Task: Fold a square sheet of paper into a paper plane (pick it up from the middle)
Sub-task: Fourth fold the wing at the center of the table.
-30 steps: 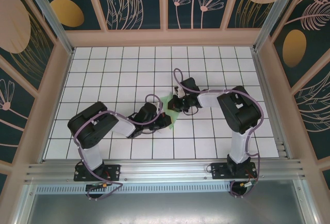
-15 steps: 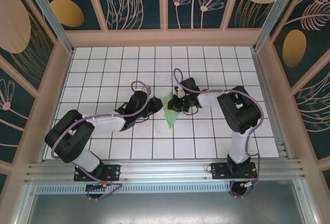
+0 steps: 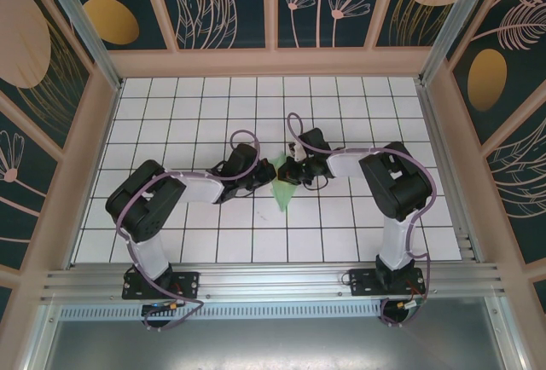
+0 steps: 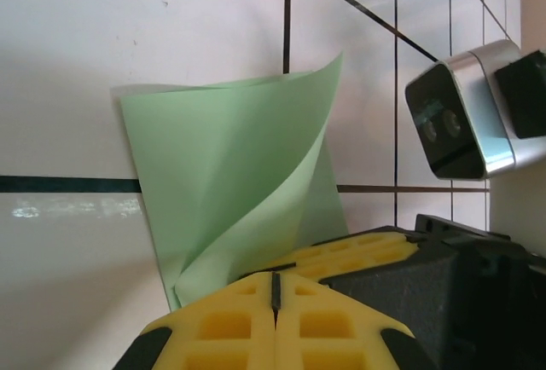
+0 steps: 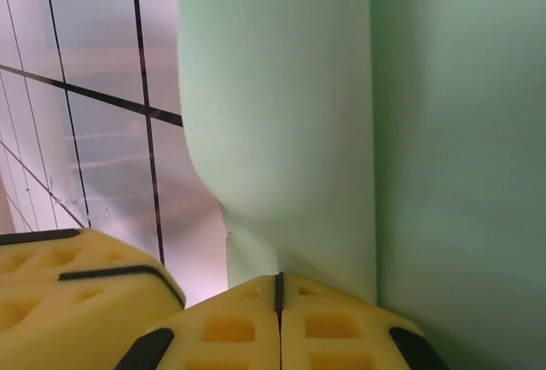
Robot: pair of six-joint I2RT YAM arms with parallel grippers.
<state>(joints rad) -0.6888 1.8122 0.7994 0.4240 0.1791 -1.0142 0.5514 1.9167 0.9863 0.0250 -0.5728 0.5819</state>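
**Two arms meet at a half-folded green sheet**

Two robot arms reach inward across a white, black-gridded table (image 3: 171, 106) walled with floral panels. The left arm (image 3: 153, 204) and the right arm (image 3: 392, 182) bring their wrists together near the table's middle. Between them lies the sheet of paper (image 3: 282, 193), pale mint green and partly folded. It narrows to a point toward the arms' bases. In the left wrist view the sheet of paper (image 4: 230, 174) curls up off the table, one flap bowed over another.

The right gripper (image 5: 278, 280) has its yellow pads pressed together on a crumpled edge of the sheet, which rises steeply in front of it. The left gripper (image 4: 275, 280) is just beside it, pads likewise closed with no gap. The paper's lower edge runs behind them, and whether they pinch it cannot be told. The right arm's silver wrist camera (image 4: 456, 118) hangs close by.
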